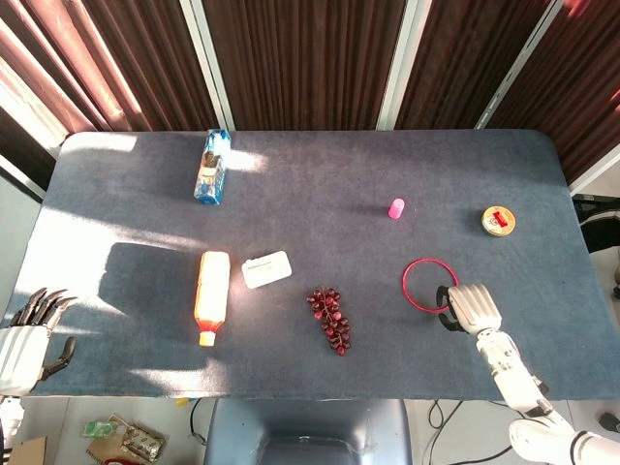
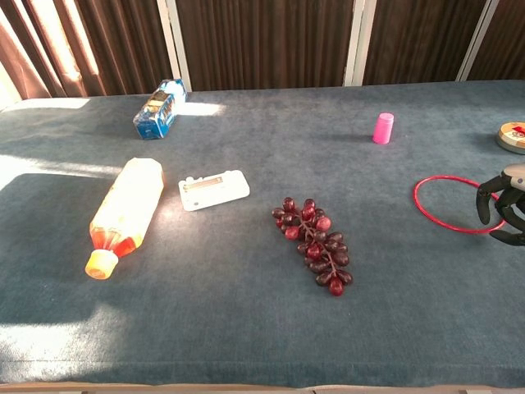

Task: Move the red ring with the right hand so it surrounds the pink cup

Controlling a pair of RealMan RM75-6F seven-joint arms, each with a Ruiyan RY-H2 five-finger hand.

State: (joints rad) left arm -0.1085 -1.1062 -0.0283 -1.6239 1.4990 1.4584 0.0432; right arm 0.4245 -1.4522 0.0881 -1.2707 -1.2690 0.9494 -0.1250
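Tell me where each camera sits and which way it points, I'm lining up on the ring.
Head view: high above the near edge, looking down on the whole table; shows the left hand off the near-left corner and the right hand at the red ring.
Chest view: low at the near edge, looking across toward the curtains; only the right hand shows.
Shared: ring, pink cup, grapes.

open cloth from red ring (image 1: 429, 285) up to pink cup (image 1: 396, 208) at 11 o'clock, tin (image 1: 498, 221) off at 1, grapes (image 1: 330, 319) way over at 9
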